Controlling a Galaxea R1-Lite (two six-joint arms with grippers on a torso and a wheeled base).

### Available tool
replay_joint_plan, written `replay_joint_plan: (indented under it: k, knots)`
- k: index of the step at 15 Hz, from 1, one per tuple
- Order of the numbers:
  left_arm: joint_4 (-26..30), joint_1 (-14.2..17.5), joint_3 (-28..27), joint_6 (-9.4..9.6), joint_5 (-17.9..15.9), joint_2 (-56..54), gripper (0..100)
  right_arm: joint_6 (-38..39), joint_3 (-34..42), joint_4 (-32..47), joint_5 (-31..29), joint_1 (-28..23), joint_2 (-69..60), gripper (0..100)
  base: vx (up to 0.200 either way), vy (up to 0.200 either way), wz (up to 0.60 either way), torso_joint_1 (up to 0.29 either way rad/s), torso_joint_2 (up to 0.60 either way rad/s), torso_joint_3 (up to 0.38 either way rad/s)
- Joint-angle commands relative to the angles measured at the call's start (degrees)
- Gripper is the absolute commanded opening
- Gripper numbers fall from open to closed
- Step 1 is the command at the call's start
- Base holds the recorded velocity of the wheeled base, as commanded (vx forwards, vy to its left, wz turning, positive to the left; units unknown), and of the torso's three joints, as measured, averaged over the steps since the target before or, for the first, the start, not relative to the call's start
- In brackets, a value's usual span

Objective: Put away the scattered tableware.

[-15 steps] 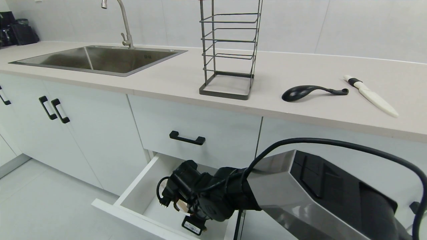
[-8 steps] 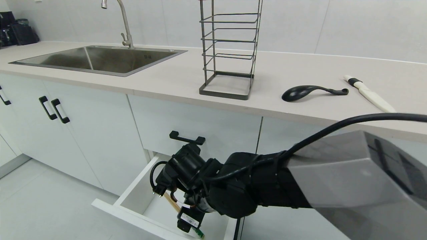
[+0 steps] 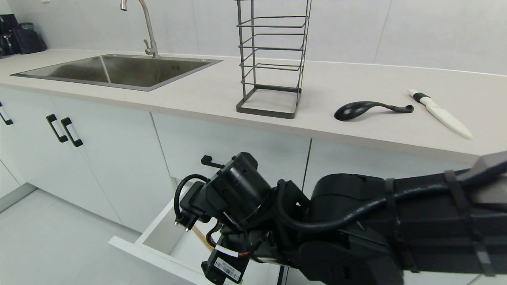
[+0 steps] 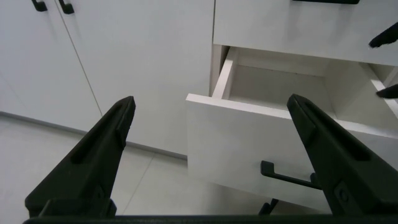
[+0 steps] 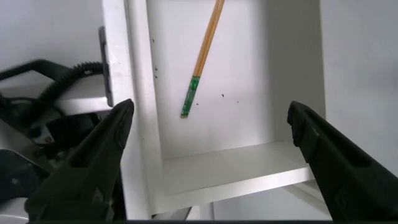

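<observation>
The right gripper (image 5: 210,111) hangs wide open and empty over the pulled-out drawer (image 3: 157,227) at 6 o'clock, where the chopsticks (image 5: 202,56) lie stowed; the spoon (image 3: 354,110) and knife (image 3: 441,114) at 2 o'clock await collection.

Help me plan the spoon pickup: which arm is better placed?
Right, likely. The spoon lies on the right of the counter, and the right gripper hangs open and empty over the drawer.
</observation>
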Motion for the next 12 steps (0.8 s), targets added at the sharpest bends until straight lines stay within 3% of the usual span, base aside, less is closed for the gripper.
replay_joint_plan:
  k: [1,4,12]
  knots:
    - [-0.01,0.00,0.00,0.00,-0.02,0.07,100,1.87,4.45,-3.35,0.30,0.27,-5.17,100,0.000,0.000,0.00,0.000,0.00,0.000]
    - [-0.01,0.00,0.00,0.00,-0.02,0.07,100,5.83,12.89,-11.34,2.67,1.15,-12.73,100,0.000,0.000,0.00,0.000,0.00,0.000]
    - [-0.10,0.00,0.00,0.00,-0.02,0.07,100,5.57,21.94,-33.49,5.48,0.88,-18.70,100,0.000,0.000,0.00,0.000,0.00,0.000]
